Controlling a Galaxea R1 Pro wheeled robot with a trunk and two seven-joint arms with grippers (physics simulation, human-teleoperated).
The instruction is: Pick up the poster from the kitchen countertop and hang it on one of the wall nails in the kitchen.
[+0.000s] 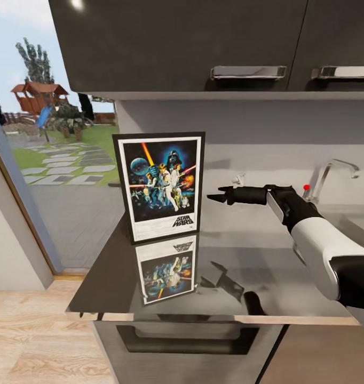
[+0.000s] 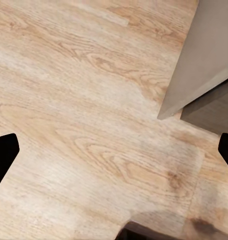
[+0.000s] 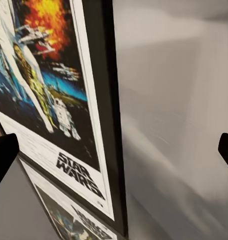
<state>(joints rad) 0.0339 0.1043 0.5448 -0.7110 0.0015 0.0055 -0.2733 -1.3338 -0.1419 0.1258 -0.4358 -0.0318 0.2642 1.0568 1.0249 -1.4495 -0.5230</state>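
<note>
The poster (image 1: 160, 184) stands upright at the left end of the dark glossy kitchen countertop (image 1: 278, 250), which mirrors it. It has a black frame, a white border and the STAR WARS logo at the bottom. My right gripper (image 1: 215, 194) hovers above the countertop, just right of the poster's right edge. It is open and apart from the frame. The right wrist view shows the poster (image 3: 53, 100) close up between the spread fingertips of the right gripper (image 3: 114, 152). My left gripper (image 2: 114, 150) is open over the wood floor (image 2: 83, 100). The wall nails are out of view.
Dark upper cabinets (image 1: 203, 42) hang low over the counter. A chrome faucet (image 1: 331, 176) and sink are at the right, behind my right arm. A glass door (image 1: 54, 160) to the garden is at the left. An oven door (image 1: 187, 336) lies below the counter edge.
</note>
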